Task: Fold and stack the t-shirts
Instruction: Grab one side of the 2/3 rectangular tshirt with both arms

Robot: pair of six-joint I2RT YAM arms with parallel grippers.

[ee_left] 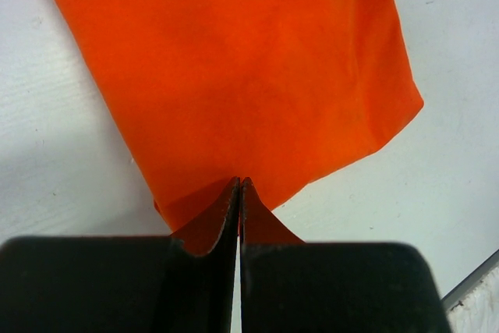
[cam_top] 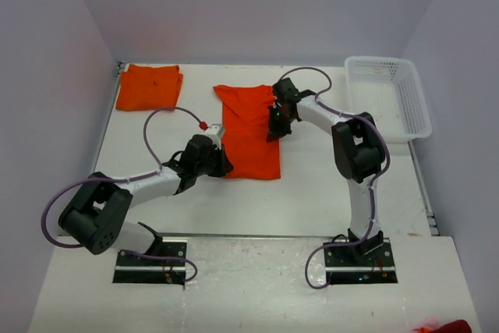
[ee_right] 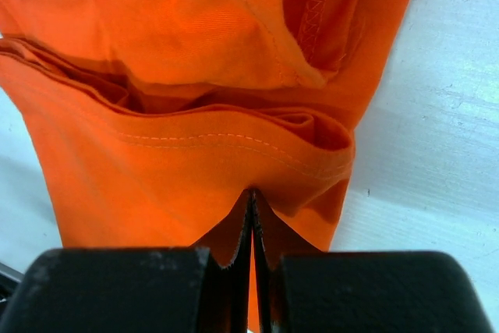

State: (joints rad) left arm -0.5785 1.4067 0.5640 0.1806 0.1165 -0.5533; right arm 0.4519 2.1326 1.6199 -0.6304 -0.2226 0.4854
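Observation:
An orange t-shirt (cam_top: pixel 248 134) lies on the white table's middle, folded lengthwise into a long strip. My left gripper (cam_top: pixel 224 163) is shut on its near left corner; the left wrist view shows the cloth (ee_left: pixel 249 76) pinched between the closed fingers (ee_left: pixel 226 216). My right gripper (cam_top: pixel 274 132) is shut on the shirt's right edge about midway along; the right wrist view shows folded hem layers (ee_right: pixel 195 138) clamped in the fingers (ee_right: pixel 242 224). A second orange t-shirt (cam_top: pixel 149 86) lies folded at the far left corner.
A white lattice basket (cam_top: pixel 388 96) stands at the far right of the table (cam_top: pixel 327 193). Grey walls close the left, back and right sides. A bit of orange-red cloth (cam_top: pixel 444 326) shows at the bottom right corner, off the table.

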